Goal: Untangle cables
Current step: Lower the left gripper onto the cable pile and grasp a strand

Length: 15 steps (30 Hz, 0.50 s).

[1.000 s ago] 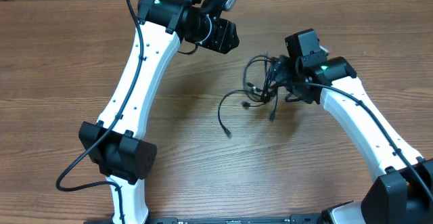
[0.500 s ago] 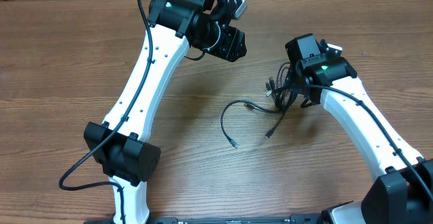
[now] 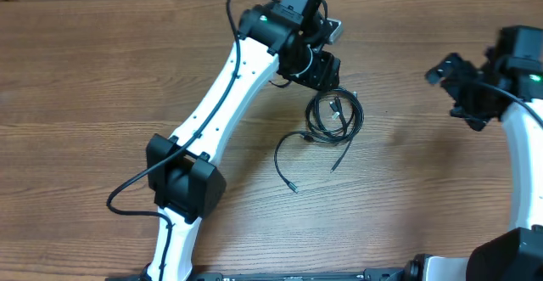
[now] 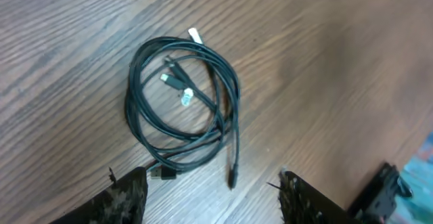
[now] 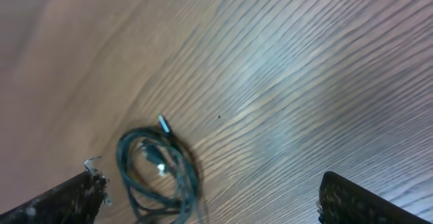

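The left end effector [image 4: 206, 187] hangs well above the table [image 3: 102, 77]. Its two fingers are spread apart and nothing is between them. Well below its fingertips lie the cables [image 4: 235, 109], thin black cords wound into a loose round coil that rests flat on the wood. Two small silvery plug ends [image 4: 186, 99] sit inside the ring, and a pale one pokes out at its edge. A dark plug lies on the table well below one fingertip.

From above, the coil sits a little right of the middle of the table, with the left end effector at its far side. A loose strand [image 3: 280, 149] leaves the coil on its near left side and curves toward the near edge. A shorter tail [image 3: 339, 155] points the same way just right of it.

The right end effector [image 5: 210, 180] is well apart from the coil, off to the right. Its fingers are spread wide over bare wood and hold nothing.

The left arm [image 3: 229, 94] reaches diagonally from the near left up to the coil. The right arm [image 3: 522, 137] rises along the right edge.
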Motion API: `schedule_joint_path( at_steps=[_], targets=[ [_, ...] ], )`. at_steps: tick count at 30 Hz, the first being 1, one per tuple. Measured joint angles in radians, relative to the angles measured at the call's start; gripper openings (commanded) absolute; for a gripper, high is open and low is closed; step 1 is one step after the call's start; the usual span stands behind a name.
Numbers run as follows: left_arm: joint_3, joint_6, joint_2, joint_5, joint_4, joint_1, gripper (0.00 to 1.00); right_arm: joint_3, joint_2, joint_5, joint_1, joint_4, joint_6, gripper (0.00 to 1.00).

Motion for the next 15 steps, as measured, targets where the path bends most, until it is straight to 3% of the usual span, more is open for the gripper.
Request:
schedule_joint_path(
  at_steps=[9,15],
  targets=[
    [0.0,-0.259,0.135,-0.094,0.005,0.0,0.58,0.0,-0.001,-0.102,-0.044,-0.003,-0.027,1.0],
    [-0.001,-0.351,0.239,-0.13,0.044,-0.003,0.59,0.0,-0.001,-0.112,-0.044,-0.024,-0.03,1.0]
  ],
)
